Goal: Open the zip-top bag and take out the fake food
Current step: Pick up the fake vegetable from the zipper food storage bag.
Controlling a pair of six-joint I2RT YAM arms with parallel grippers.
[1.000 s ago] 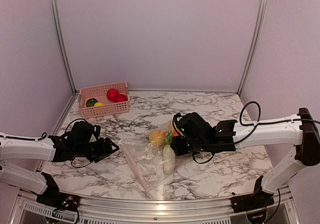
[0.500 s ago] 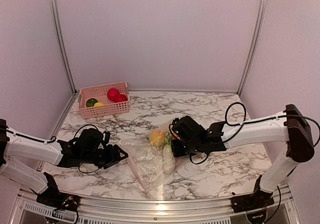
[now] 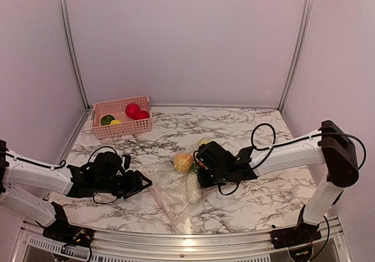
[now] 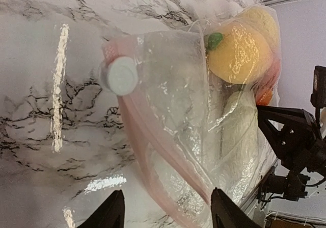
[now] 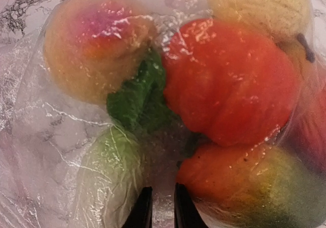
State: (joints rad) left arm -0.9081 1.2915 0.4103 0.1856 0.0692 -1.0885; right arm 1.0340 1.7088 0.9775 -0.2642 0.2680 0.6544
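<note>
Lilac walls (image 3: 187,39) close the marble-print table (image 3: 263,127) on 3 sides. 2 metal posts (image 3: 69,45) stand in the back corners, and a metal rail (image 3: 187,243) runs along the near edge. Bare marble lies open behind the bag, to its right, and between it and the pink basket (image 3: 123,129). The basket sits in the back-left corner, well apart from both arms.

The 1 zip-top bag (image 3: 170,193) lies flat near the front middle, its pink zip strip on the side toward the left arm. A pale round disc (image 4: 121,76) sits at one end of that strip. The fake food (image 3: 184,161) is bunched in the bag's far end. At least 5 pieces show through the film: yellow, red, orange-green, cream and pale green. The basket holds 4 more pieces: 2 red, 1 green, 1 yellow.

The left gripper (image 3: 140,184) is low, just beside the bag's left edge, its fingers spread wide and holding nothing. The right gripper (image 3: 199,171) presses against the bag's right side by the food, its fingers drawn almost together on a fold of film.
</note>
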